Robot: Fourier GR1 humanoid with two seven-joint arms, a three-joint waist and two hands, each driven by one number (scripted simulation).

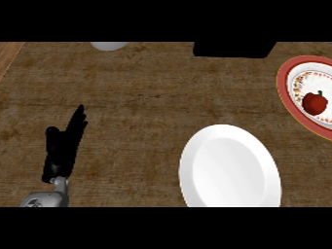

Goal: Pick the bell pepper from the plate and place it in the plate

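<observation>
Bell pepper (315, 102) far from robot hand (59, 153)

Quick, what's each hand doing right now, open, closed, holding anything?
Left hand: open, fingers straight up, holding nothing, resting at the view's left.
Right hand: not in view.

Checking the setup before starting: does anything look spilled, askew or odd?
Nothing stands out. The red bell pepper sits on the red-rimmed patterned plate, the plain white plate lies flat, and the black left hand rests open at left.
</observation>
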